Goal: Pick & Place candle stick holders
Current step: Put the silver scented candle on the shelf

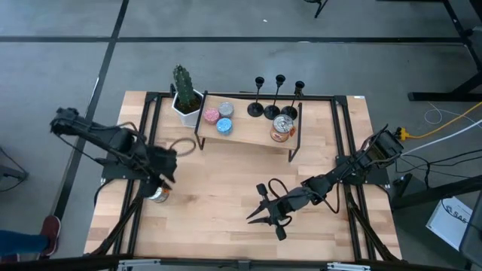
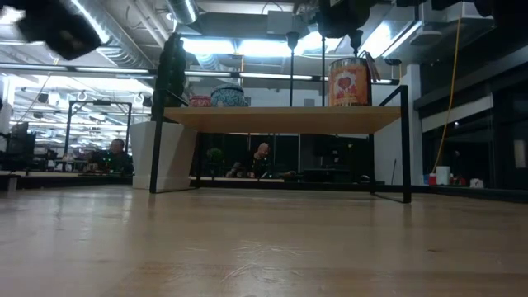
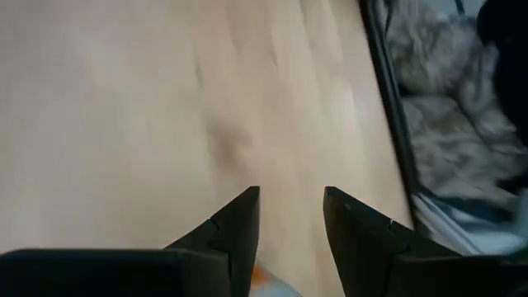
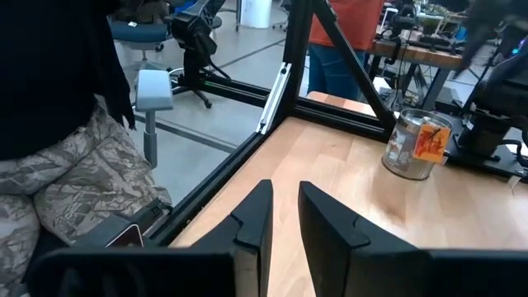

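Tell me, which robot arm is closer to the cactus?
The left. The left gripper hangs over the table's left side by a can, a short way in front of the cactus. The right gripper sits farther off, toward the front right.

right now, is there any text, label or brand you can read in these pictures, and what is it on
"SAF": cut-off letters on a white sheet on the floor beyond the table's right edge; the rest is hidden behind a dark object.
Can on the shelf: red and orange label, print too blurred to read.
Can on the table: orange label, unreadable.
Small round tins: patterned lids, no readable words.
Nothing else legible.
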Robot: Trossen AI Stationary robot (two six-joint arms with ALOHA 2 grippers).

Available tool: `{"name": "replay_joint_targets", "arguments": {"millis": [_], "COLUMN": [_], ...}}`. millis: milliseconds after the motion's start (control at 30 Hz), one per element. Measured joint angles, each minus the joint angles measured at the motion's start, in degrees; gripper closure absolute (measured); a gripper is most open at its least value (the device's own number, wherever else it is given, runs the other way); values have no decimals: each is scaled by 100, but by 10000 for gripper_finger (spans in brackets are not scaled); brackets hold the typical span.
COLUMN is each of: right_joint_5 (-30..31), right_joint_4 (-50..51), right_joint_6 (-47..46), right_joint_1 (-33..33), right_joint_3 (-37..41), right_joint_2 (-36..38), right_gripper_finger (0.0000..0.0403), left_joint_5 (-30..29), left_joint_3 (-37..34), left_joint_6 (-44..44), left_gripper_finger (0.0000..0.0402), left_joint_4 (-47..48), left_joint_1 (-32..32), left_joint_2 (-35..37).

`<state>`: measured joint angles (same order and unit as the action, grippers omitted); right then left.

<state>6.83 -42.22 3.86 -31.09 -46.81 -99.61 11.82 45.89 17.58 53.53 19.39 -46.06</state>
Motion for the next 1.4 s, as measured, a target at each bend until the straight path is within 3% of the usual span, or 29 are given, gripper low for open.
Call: {"name": "replay_joint_targets", "arguments": {"millis": [267, 600, 933, 1400], "right_joint_5": [0, 3, -4, 0], "right_joint_4": [74, 264, 328, 487], "right_joint_6": [10, 152, 153, 221], "right_joint_1": [4, 265, 345, 376], "right_joint_3": [0, -1, -1, -2], "right_joint_2": [0, -2, -2, -2], "right_gripper_finger": [338, 338, 338, 338], "left_joint_5": [266, -835, -1112, -1325], "left_joint_3": [0, -1, -275, -250], "left_joint_6": [2782, 4390, 5117, 4640], "left_gripper_finger": [270, 270, 270, 270], "left_joint_4": [829, 855, 765, 746], "left_joint_1": [1282, 2469, 3140, 3172], "left_joint_2": [-458, -533, -1007, -1759]}}
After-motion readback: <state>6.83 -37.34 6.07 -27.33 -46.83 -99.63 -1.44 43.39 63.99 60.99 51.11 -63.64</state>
